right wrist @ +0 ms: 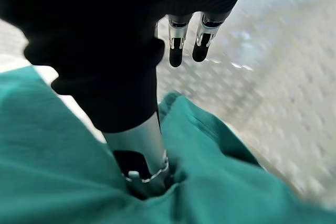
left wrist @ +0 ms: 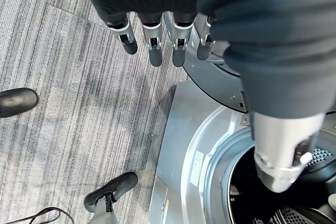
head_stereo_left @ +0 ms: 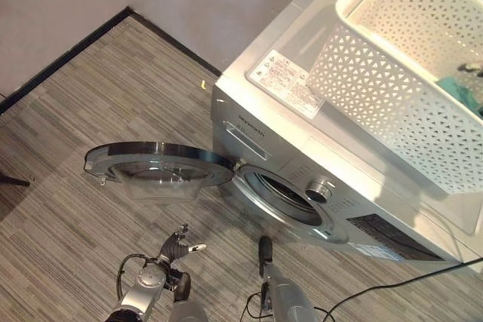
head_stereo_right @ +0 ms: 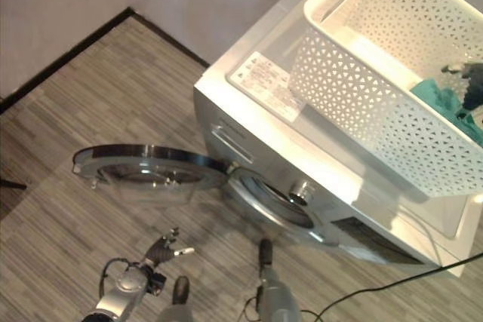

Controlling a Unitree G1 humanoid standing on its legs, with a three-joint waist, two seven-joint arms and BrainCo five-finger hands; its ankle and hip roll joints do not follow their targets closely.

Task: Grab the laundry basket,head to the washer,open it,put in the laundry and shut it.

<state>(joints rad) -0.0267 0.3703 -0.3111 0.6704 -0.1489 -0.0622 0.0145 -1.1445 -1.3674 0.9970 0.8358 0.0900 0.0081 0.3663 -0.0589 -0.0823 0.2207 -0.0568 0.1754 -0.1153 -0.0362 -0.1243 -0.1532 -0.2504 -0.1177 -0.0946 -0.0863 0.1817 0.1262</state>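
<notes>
Teal cloth sits right under the right robot hand: thumb pushed down into the fabric, fingers straight and clear above it, so no closed pinch yet. The hand is inside the white laundry basket, which rests on top of the washer, and the laundry lies at the basket's far end. The left robot hand hangs low near the floor in front of the machine, fingers straight and relaxed, holding nothing. The washer door is swung fully open to the left and the drum opening is exposed. My read: basket carry and door opening are done, and the step in hand is grabbing the laundry. Next move needs the fingers curling round the cloth, a lift over the basket wall, then down and into the drum. Closing the door is left to do.
</notes>
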